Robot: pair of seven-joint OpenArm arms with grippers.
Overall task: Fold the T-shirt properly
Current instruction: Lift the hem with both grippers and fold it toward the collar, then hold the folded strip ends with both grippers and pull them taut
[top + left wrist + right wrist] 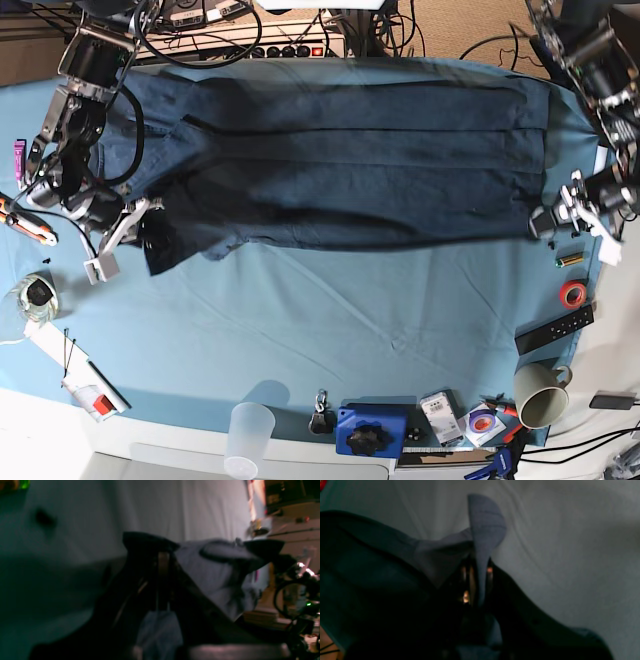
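Note:
The dark navy T-shirt (340, 165) is pulled out wide across the far half of the teal table cloth (350, 320). It is folded lengthwise with creases along it. My right gripper (150, 218) is on the base view's left, shut on the shirt's near left corner. In the right wrist view the gripper (476, 580) pinches a flap of fabric (485, 525) that stands up between the jaws. My left gripper (538, 222) is on the base view's right, shut on the shirt's near right edge. In the blurred left wrist view the gripper (162, 562) holds bunched fabric (212, 567).
Along the table's front edge stand a clear plastic cup (248, 430), a blue box (372, 430) and a grey mug (540, 393). A red tape roll (572, 293) and a black remote (555, 330) lie at the right. A power strip (260, 45) is at the back.

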